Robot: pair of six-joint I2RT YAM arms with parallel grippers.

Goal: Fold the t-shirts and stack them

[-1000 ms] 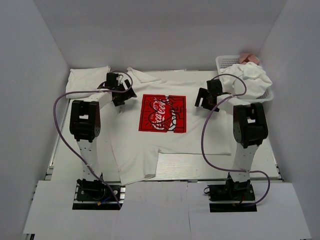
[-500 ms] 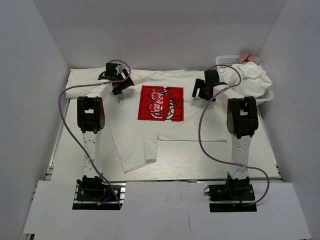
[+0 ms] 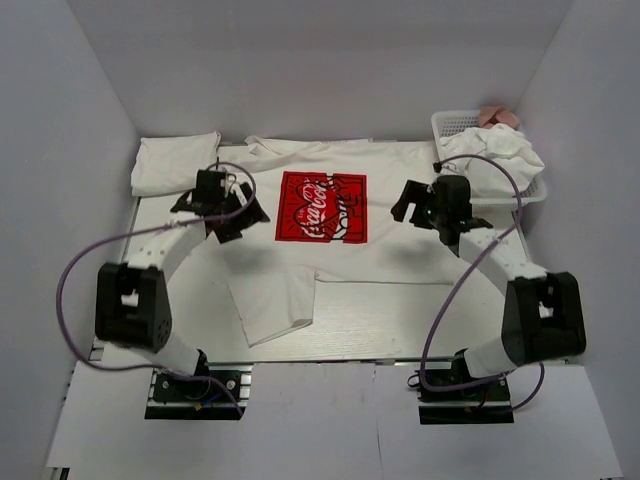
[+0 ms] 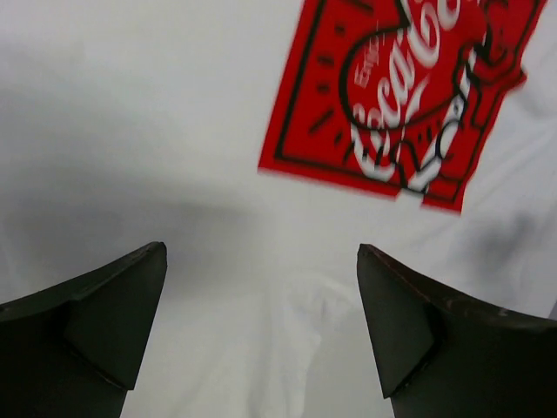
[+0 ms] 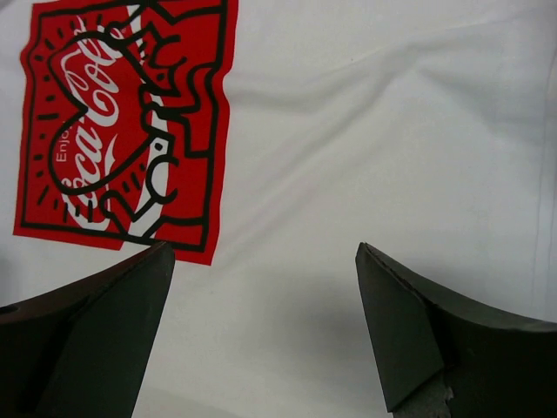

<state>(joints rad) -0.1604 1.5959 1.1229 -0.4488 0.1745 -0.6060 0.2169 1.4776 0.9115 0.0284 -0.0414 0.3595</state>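
Far left: one folded shirt (image 3: 175,163) done; printed shirt (image 3: 300,270) flat, unfolded; basket (image 3: 447,123) pile (image 3: 500,160) pending. Jaws released on left gripper (image 3: 225,205), right gripper (image 3: 420,203).

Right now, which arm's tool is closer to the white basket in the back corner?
Right. The right tool hovers open just in front of the basket; the left tool is across the printed t-shirt, on the far side of its red print.

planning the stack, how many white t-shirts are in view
3: red-printed white t-shirt spread mid-table, folded white one far left, crumpled white heap in white plastic basket far right, maybe hiding more.
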